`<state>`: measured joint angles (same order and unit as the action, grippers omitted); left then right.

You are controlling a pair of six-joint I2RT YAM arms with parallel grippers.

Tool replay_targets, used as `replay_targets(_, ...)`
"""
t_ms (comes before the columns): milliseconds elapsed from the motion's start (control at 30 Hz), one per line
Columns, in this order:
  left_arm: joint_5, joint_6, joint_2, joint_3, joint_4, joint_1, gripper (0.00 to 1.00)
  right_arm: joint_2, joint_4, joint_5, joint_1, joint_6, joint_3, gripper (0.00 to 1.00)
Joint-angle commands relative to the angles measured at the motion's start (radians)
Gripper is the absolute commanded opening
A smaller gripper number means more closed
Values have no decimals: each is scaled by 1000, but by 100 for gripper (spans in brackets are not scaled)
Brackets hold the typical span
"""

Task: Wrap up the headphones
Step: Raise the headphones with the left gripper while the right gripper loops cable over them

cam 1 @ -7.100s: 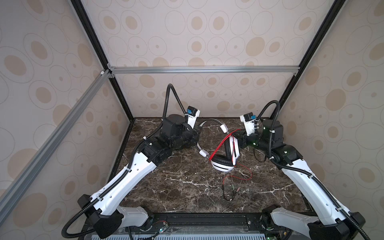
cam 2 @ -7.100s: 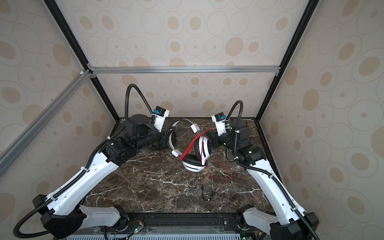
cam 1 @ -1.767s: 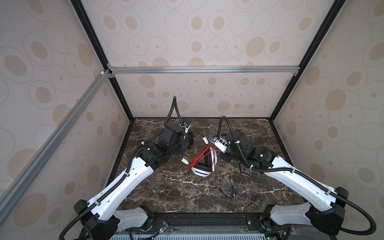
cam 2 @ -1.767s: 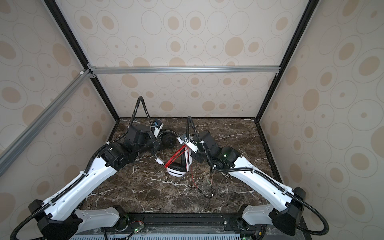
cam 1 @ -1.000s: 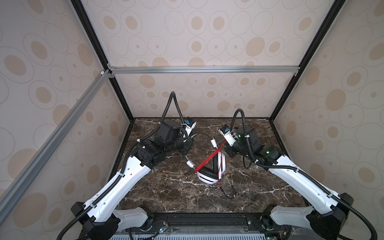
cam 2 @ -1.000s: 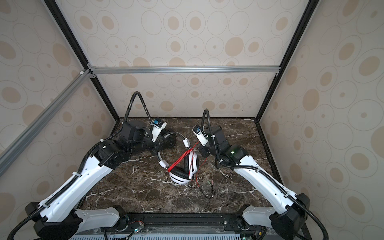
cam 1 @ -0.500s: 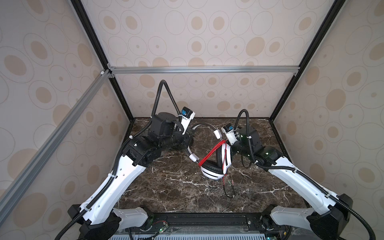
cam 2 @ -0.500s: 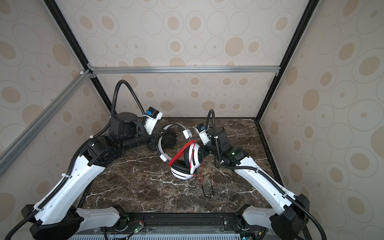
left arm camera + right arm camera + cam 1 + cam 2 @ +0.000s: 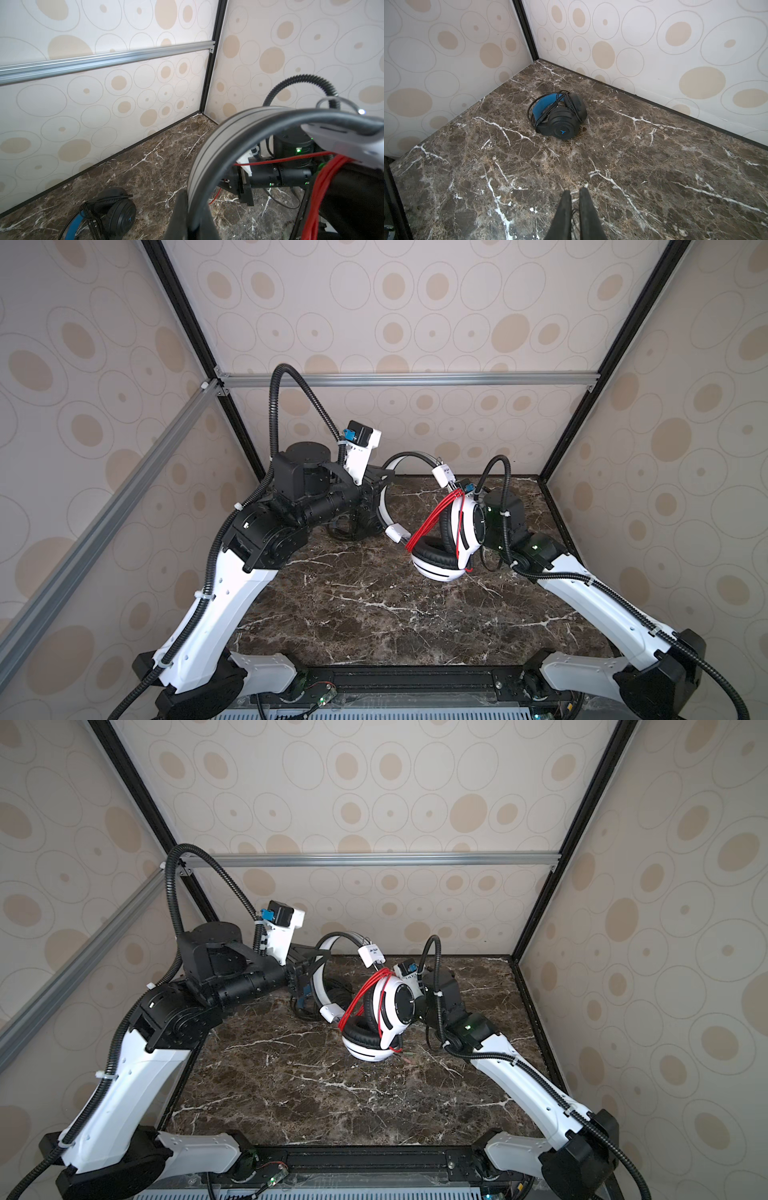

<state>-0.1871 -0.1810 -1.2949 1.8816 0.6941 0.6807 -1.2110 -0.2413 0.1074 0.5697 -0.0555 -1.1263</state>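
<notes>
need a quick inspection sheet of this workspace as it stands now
surface: dark marble tabletop, white veins
job's things: white headphones hang by the headband, red cord wound across the cups; black headphones lie near the back wall, already wrapped
clutter: nothing seen
grippers: left claw shut on the headband; right claw nearly shut, apparently pinching the red cord
cables: black conduits arch over both arms
surroundings: circle-patterned walls, aluminium rails

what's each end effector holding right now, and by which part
The left end effector is shut on the headband of the white headset; the right end effector pinches its cord.
</notes>
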Motion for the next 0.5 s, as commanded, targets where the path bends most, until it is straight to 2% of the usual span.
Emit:
replay_targets(0,-23,-103,-20,126,-118,6,0,24,30,15,-7,-24,17,12)
replay_targets(133,3,-153,-76,235,-115,5,0,28,48,14,-8,-36,31,12)
replay_targets(333,-1,-205,-76,238,-229,5,0,28,84,15,-8,-59,50,12)
replay_targets(467,36,-222,-70,236,-263,6,0,37,103,23,-9,-75,86,12)
